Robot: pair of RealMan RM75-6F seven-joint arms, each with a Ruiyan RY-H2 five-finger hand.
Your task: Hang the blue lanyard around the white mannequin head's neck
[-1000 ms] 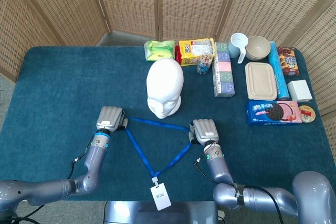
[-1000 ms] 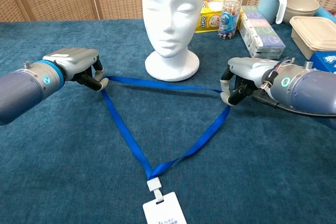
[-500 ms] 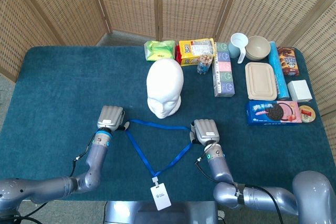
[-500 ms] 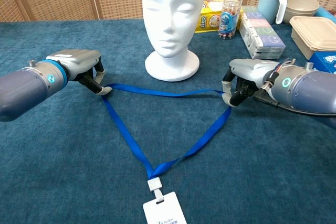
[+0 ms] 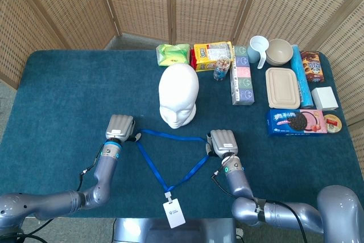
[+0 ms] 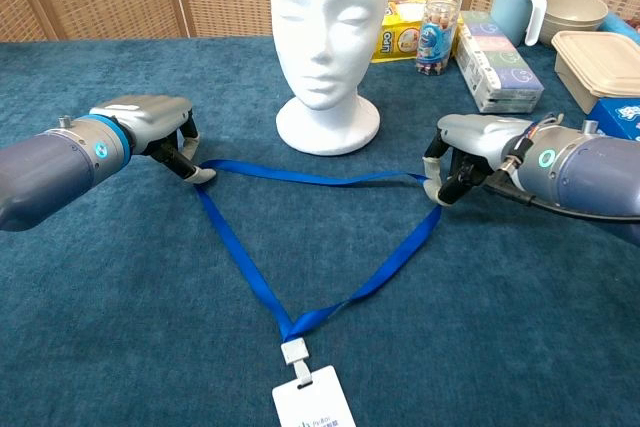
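Observation:
The white mannequin head stands upright on the blue cloth, facing me. In front of its base the blue lanyard is spread in a triangle, with its white badge at the near point. My left hand has loosened its fingers at the lanyard's left corner low over the cloth. At the right corner, my right hand pinches the strap. The top strap runs between the two hands, just short of the head's base.
Behind and right of the head stand snack packs, a small jar, a tall box, a cup, a bowl, a lidded container and cookie packs. A wicker screen backs the table.
Both hands have eased slightly lower and closer together. The top strap, taut a second ago, now sags a little with a slight wave. The head and badge have not moved.

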